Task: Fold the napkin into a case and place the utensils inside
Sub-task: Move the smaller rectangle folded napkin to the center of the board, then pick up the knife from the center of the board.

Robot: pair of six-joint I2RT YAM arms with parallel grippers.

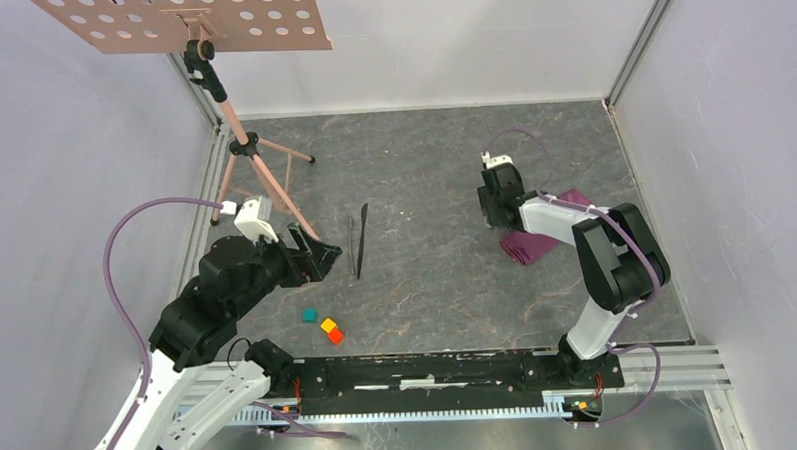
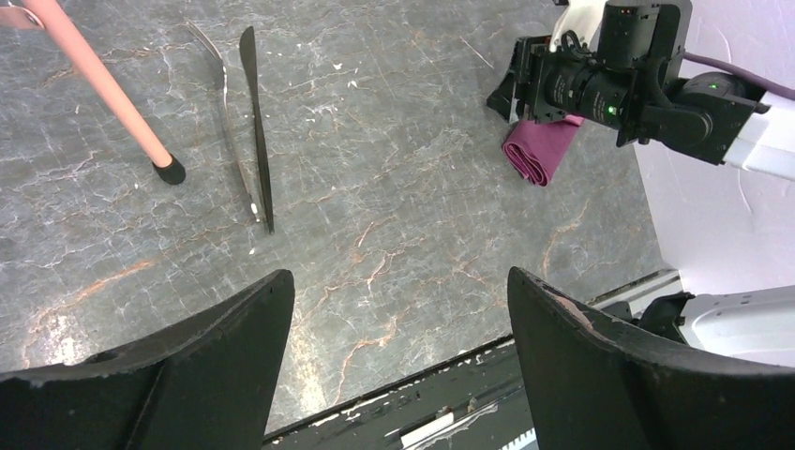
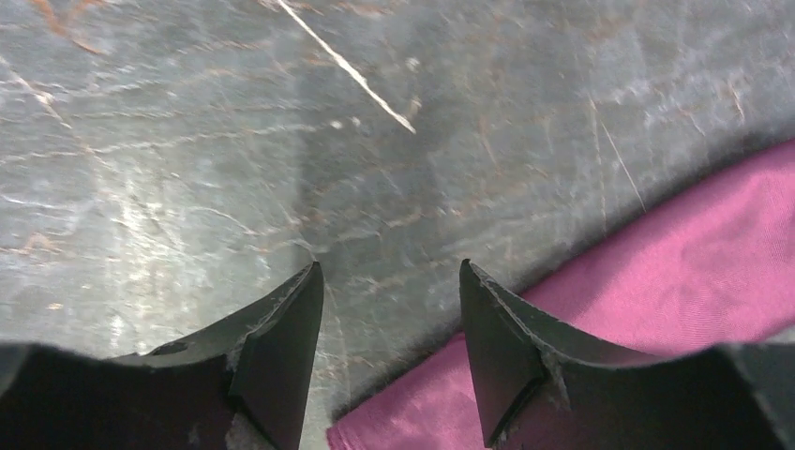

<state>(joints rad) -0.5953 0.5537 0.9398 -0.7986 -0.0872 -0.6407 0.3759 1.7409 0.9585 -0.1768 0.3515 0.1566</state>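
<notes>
The plum-purple napkin (image 1: 535,242) lies folded into a narrow strip on the right of the table, partly under my right arm; it also shows in the left wrist view (image 2: 539,150) and the right wrist view (image 3: 656,281). My right gripper (image 1: 496,214) is open and empty, low over the napkin's left edge (image 3: 389,281). The knife (image 1: 361,240) and fork (image 1: 352,245) lie side by side left of centre, also in the left wrist view as knife (image 2: 257,131) and fork (image 2: 230,127). My left gripper (image 1: 321,258) is open and empty, just left of them (image 2: 398,291).
A pink tripod stand (image 1: 257,165) with a perforated board (image 1: 182,20) stands at the back left; one foot (image 2: 169,172) rests near the fork. Teal (image 1: 309,315), yellow (image 1: 328,326) and orange (image 1: 335,335) blocks lie near the front. White walls enclose the table.
</notes>
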